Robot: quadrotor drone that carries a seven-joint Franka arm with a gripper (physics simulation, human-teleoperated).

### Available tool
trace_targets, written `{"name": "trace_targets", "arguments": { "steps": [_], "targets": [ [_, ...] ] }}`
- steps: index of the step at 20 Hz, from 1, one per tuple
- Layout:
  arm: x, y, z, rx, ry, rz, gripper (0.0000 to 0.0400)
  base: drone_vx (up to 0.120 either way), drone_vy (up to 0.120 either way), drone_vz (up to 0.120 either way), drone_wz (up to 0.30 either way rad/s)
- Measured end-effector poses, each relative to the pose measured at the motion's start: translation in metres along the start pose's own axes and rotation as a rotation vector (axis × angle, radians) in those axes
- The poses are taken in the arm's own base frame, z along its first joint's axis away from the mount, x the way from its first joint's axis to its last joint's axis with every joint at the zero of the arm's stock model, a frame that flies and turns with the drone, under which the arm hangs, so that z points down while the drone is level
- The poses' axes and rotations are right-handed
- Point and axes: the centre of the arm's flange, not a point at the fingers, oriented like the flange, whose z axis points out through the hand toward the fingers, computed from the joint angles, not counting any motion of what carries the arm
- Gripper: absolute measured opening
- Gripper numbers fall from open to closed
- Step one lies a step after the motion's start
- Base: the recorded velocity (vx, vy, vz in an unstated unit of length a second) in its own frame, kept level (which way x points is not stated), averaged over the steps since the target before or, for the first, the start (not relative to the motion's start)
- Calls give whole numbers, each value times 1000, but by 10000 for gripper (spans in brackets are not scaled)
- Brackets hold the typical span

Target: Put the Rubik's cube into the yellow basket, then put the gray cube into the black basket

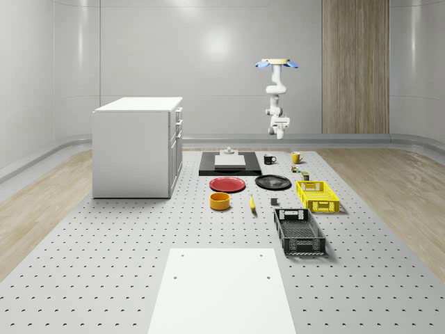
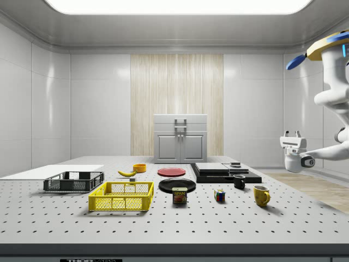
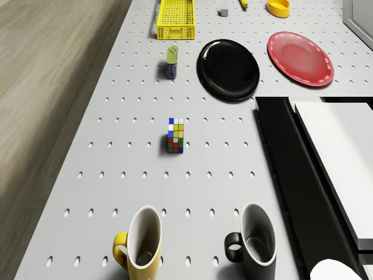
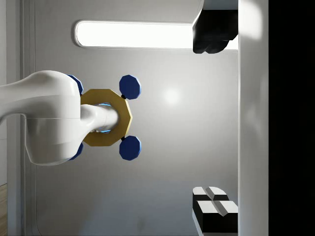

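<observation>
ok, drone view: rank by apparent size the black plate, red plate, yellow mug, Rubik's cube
Largest to smallest:
1. round red plate and glossy black plate: look alike, no ranking.
2. yellow ceramic mug: nearest the camera, so its look is inflated.
3. multicoloured Rubik's cube.

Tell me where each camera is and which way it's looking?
Whole-scene view: raised at the table end opposite the robot, looking down the table; drone hovers with its arm.
Side view: beside the table, level; tool points up.
Drone view: on the drone, looking forward and down at the Rubik's cube.
Wrist view: on the wrist, looking up at the drone's body and ceiling.
Side and drone views share the yellow basket.
</observation>
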Motion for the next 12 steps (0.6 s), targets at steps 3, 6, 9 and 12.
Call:
{"name": "trace_targets", "arguments": {
  "steps": [3,6,9,12],
  "targets": [
    [0,0,0,0,4,0,400,120,120,0,0],
    [-1,0,0,-2,9,0,400,120,40,0,0],
    [-2,-1,0,-6,16,0,400,120,0,0,0],
    [-3,-1,0,-14,27,0,400,120,0,0,0]
  ]
}}
